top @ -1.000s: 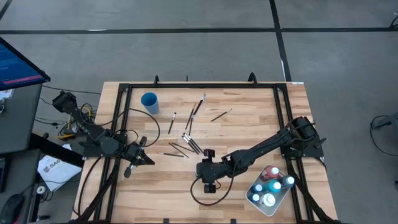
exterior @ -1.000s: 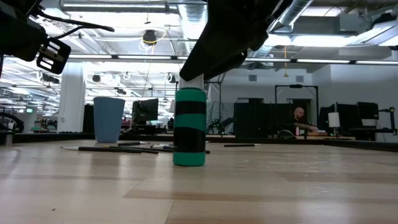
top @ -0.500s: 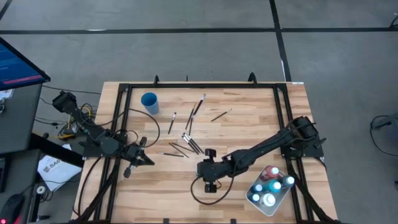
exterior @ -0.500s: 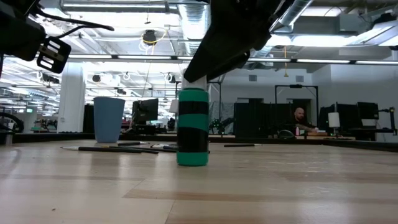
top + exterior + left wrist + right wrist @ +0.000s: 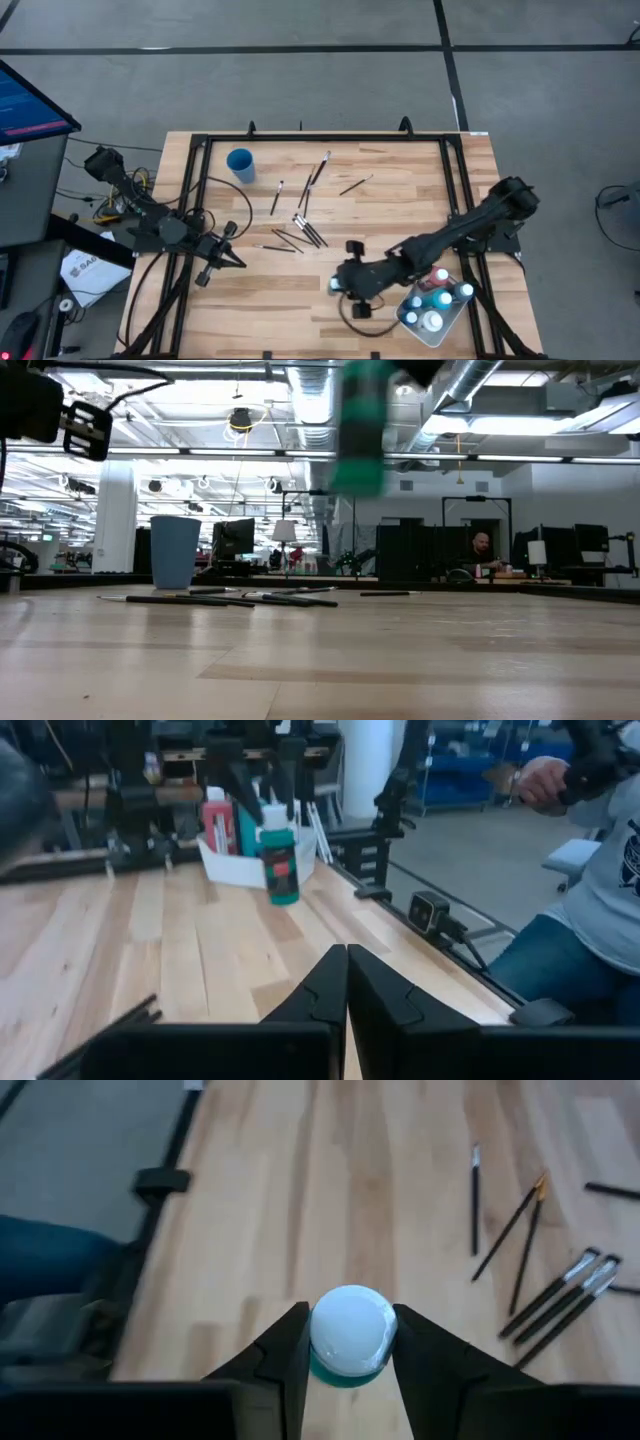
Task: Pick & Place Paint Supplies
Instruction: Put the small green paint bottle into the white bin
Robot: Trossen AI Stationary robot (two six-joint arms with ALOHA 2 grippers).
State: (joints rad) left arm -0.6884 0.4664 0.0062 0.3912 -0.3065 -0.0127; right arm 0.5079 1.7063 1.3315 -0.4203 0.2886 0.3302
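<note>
High view: the right gripper clamps a teal bottle left of the white tray.

Low view: the bottle, black-banded, hangs clear above bare table.

Right wrist view: fingers pinch its pale cap.

Left wrist view: left gripper shut, empty, near the table's left edge.

right tool clamped, raised; left tool closed.
</note>
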